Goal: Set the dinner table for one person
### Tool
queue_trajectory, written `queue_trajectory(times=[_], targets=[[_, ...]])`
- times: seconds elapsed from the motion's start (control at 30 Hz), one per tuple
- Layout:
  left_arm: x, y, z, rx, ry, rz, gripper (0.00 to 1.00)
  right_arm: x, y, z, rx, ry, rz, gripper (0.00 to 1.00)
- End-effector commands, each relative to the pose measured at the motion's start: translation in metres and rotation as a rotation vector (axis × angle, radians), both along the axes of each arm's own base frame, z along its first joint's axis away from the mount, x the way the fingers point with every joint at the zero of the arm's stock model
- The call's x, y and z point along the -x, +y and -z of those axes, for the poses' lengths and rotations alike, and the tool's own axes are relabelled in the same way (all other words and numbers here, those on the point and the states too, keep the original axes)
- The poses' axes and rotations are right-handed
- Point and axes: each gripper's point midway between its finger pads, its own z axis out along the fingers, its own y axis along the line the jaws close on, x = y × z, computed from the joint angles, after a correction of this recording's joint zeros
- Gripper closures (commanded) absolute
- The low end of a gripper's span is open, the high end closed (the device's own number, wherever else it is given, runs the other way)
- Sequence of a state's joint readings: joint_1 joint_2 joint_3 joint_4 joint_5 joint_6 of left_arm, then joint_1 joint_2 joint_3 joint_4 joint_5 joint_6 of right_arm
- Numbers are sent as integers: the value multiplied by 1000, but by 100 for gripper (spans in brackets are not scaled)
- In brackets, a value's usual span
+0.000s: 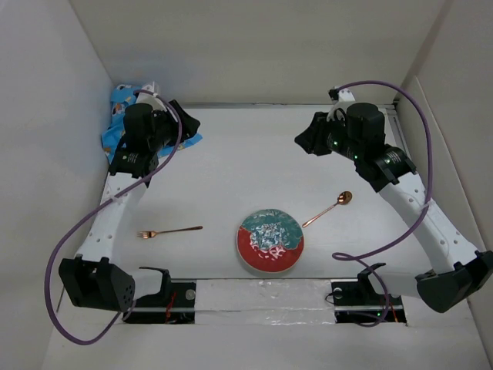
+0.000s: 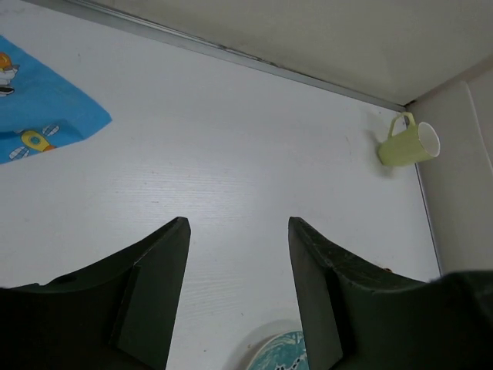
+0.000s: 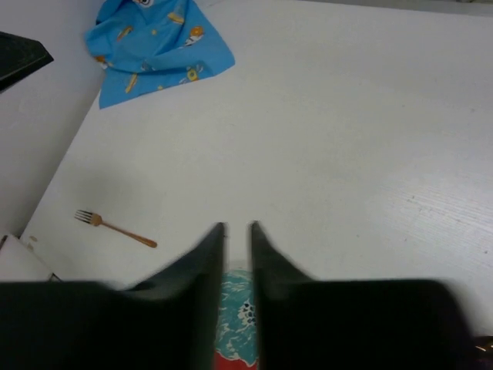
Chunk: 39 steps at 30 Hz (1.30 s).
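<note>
the dinner table (image 1: 231,166) is the wide white top spreading under and ahead of both sets of fingers, and both grippers hang above its far end.

the left gripper (image 2: 239,258) is spread wide, its two dark fingers (image 2: 150,281) well apart, with only bare tabletop in the gap and nothing held. the rim of a red and teal plate (image 2: 281,351) peeks out low between those fingers. a blue printed cloth (image 2: 42,108) lies beyond the left finger, off to that side. a pale green mug (image 2: 408,142) sits far ahead, past the right finger at the table's corner, its mouth turned to the right in that view.

the right gripper (image 3: 236,235) is drawn almost together, with just a thin slit between its fingers (image 3: 200,266), and it grips nothing. the plate shows through and below that slit. a copper fork (image 3: 115,228) lies on the table to the left of the fingers, well apart from them. the cloth is far ahead and to the left, rumpled at the table's corner.

from above, a copper spoon (image 1: 327,208) lies just beside the plate, on the side nearer the right arm. the fork lies on the plate's other side, apart from it.
</note>
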<state>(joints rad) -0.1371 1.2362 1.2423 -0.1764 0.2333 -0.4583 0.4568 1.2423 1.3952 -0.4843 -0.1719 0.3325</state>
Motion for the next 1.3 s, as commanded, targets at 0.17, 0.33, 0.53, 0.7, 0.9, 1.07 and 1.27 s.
queue_trajectory(times=[0.17,0.33,0.53,0.7,0.9,1.07,1.27], targets=[[-34,27,-10,-23,-12,-187,94,15,24,-7,-66,-38,-184,100],[-83,84,54,-125,184,-440,100,11,19,6,-54,-17,-162,100],[-137,135,101,-258,256,-592,56,13,22,11,-55,-2,-184,100],[-173,160,162,-345,410,-593,45,12,19,11,-45,2,-164,97],[-185,185,199,-349,469,-581,30,21,19,17,-32,22,-154,52],[-189,189,221,-405,515,-560,29,31,27,33,-37,63,-193,44],[-189,183,257,-393,572,-522,39,52,57,46,-17,115,-293,45]])
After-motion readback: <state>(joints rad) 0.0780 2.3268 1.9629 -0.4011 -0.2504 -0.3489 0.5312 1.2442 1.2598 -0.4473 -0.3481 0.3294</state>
